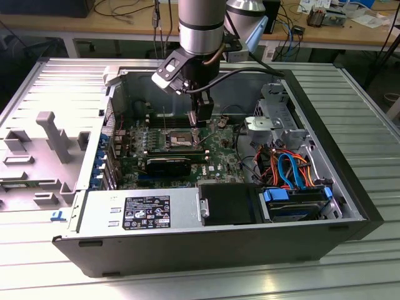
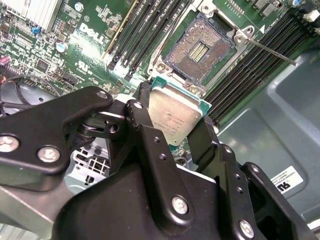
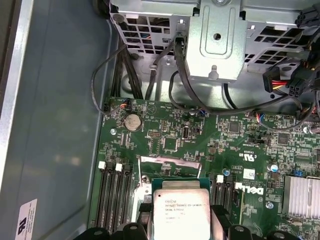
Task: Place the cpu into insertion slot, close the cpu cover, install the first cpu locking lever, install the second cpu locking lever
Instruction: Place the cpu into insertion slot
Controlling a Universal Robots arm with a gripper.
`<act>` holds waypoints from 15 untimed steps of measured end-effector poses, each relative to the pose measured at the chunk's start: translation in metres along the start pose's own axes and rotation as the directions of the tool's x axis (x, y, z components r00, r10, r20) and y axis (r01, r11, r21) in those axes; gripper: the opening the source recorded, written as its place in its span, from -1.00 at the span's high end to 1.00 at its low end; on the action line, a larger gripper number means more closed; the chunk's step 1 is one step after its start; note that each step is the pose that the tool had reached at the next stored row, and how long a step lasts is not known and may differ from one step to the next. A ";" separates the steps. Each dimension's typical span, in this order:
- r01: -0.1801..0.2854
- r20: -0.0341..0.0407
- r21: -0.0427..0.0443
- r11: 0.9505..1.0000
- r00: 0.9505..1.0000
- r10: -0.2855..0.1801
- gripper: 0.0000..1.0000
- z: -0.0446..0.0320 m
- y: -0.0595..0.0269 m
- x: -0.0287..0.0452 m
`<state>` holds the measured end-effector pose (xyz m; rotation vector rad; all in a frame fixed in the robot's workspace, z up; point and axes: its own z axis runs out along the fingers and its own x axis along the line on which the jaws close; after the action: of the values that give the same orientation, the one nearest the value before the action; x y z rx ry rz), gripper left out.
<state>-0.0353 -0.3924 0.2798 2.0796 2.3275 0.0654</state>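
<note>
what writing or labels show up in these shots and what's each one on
The green board: large white brand logo, left unquoted; tiny part markings too small to read.
The cpu in the gripper: faint etched lines, blurred.
The power supply label: print too small to read.
The case wall sticker: cut off and blurred.

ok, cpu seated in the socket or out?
Out. The cpu is held in the gripper, apart from the insertion slot, whose pin field lies bare.
</note>
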 end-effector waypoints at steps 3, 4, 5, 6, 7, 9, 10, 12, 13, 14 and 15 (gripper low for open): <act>-0.007 0.000 0.000 1.000 1.000 0.007 -0.09 0.0000 0.0000 0.0000; -0.009 0.000 0.000 1.000 1.000 0.009 -0.09 0.0000 0.0000 0.0000; -0.012 0.001 0.000 1.000 1.000 0.012 -0.09 0.0000 0.0000 0.0000; -0.016 0.001 0.000 1.000 1.000 0.016 -0.09 0.0000 0.0000 0.0000; -0.021 0.001 0.000 1.000 1.000 0.021 -0.09 0.0000 0.0000 0.0000; -0.026 0.001 0.000 1.000 1.000 0.026 -0.09 0.0000 0.0000 0.0000; -0.028 0.001 0.000 1.000 1.000 0.028 -0.09 0.0000 0.0000 0.0000; -0.032 0.001 0.000 0.999 0.999 0.032 -0.09 0.0000 0.0000 0.0000; -0.034 0.002 0.000 0.999 0.999 0.034 -0.09 0.0000 0.0000 0.0000; -0.038 0.002 -0.001 0.999 0.999 0.038 -0.09 0.0000 0.0000 0.0000; -0.040 0.002 -0.001 0.999 0.999 0.040 -0.09 0.0000 0.0000 0.0000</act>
<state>-0.0353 -0.3924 0.2798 2.1253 2.2846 0.0647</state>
